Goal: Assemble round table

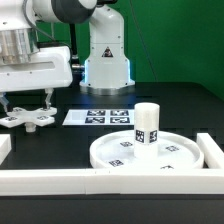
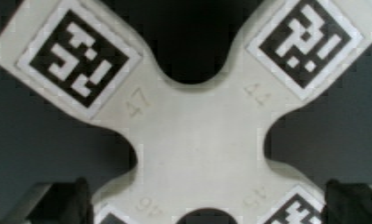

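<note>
The white cross-shaped base (image 1: 27,118) is held level above the black table at the exterior view's left. My gripper (image 1: 28,106) holds it, jaws wide apart, one finger on each side. In the wrist view the base (image 2: 192,130) fills the frame with its square tags on the arms. The dark fingers (image 2: 58,202) stand on both sides of its waist pressed against its edges, and the gripper (image 2: 204,208) is centred over it. The round disc (image 1: 120,155) lies at the exterior view's right with the short cylinder leg (image 1: 147,123) standing upright on it.
The marker board (image 1: 100,117) lies between the base and the disc, in front of the robot's pedestal (image 1: 106,60). White border rails run along the front (image 1: 50,181) and the right (image 1: 212,152) of the work area.
</note>
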